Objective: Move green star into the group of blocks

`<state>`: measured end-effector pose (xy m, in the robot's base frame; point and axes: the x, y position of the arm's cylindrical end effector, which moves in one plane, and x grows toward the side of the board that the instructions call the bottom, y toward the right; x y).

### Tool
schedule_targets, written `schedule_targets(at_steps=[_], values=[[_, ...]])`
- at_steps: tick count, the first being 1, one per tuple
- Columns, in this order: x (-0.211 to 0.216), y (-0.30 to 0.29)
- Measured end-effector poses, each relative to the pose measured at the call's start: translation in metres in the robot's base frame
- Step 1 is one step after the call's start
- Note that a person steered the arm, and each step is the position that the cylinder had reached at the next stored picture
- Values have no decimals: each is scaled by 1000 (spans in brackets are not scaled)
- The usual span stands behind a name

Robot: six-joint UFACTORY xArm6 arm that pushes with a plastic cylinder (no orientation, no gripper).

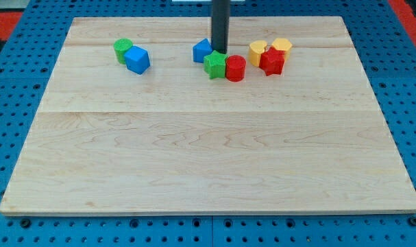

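The green star [214, 64] lies near the view's top centre on the wooden board [208, 151]. It touches a red cylinder [235, 68] on its right and a blue block [203, 51] at its upper left. My tip [220, 52] stands just above the star, right beside the blue block. Further right sit a red star [272, 61], a yellow block [258, 51] and a yellow hexagon [282, 47], close together.
A green cylinder [123, 49] and a blue cube [137, 60] sit together at the view's upper left. The board lies on a blue pegboard [2, 137].
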<state>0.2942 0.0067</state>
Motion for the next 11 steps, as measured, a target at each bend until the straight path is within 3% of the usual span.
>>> schedule_targets(at_steps=[2,3,4,5,6,7,9,11], values=[[-8,-108],[-5,-94],[-6,1],[-2,53],[25,50],[32,30],[32,-68],[76,-81]])
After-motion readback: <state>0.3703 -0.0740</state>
